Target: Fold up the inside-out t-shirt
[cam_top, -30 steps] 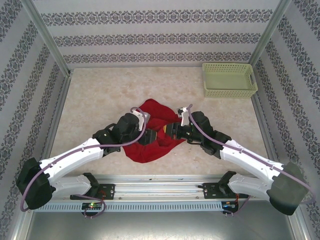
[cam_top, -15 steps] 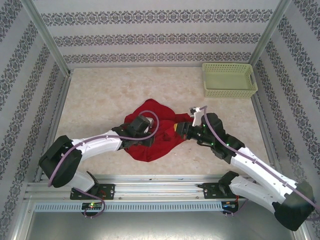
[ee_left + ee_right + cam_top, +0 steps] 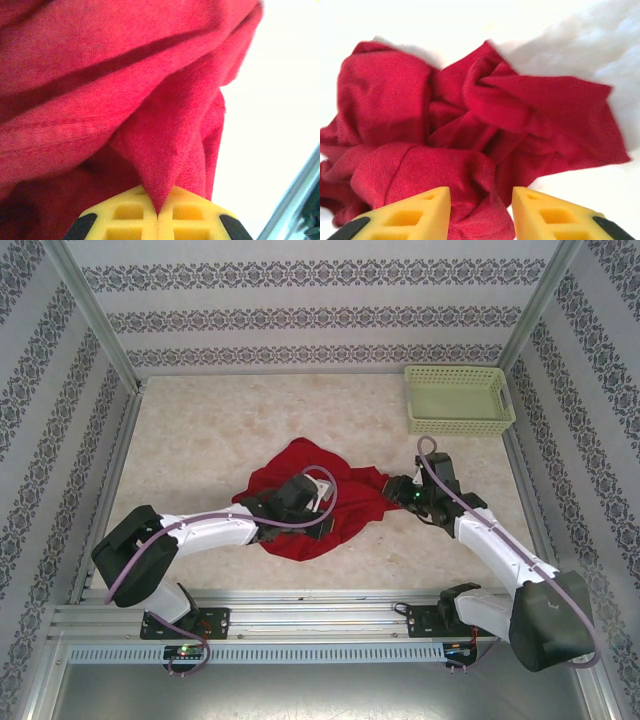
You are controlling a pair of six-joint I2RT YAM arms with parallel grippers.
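In the view from above, the red t-shirt (image 3: pixel 305 475) is seen crumpled in the middle of the pale surface (image 3: pixel 200 440), a little nearer to the arm bases than to the back wall. It is bunched, not spread flat, and its folds lie in no order. A pale green lattice basket (image 3: pixel 458 425) is placed at the far right corner of the surface, well apart from the t-shirt. The left arm (image 3: pixel 200 530) is stretched from its base to the t-shirt, and its end is laid over the near part of the cloth. The right arm (image 3: pixel 490 540) is stretched from the other side, and its end is held just beside the right edge of the cloth.

In the left wrist view, the left fingers (image 3: pixel 125 217) are shown at the bottom edge, yellow, with dark outer edges. They are pressed together, and a pointed fold of the red cloth is pinched between them. From this pinch the cloth rises in a taut ridge. The other folds are spread across the rest of the picture, and a strip of the pale surface is seen at the right.

In the right wrist view, the right fingers (image 3: pixel 410 217) are held spread apart, with a clear gap between them. Nothing is pinched by them. The crumpled t-shirt lies on the surface just in front of them, and some cloth is seen through the gap.
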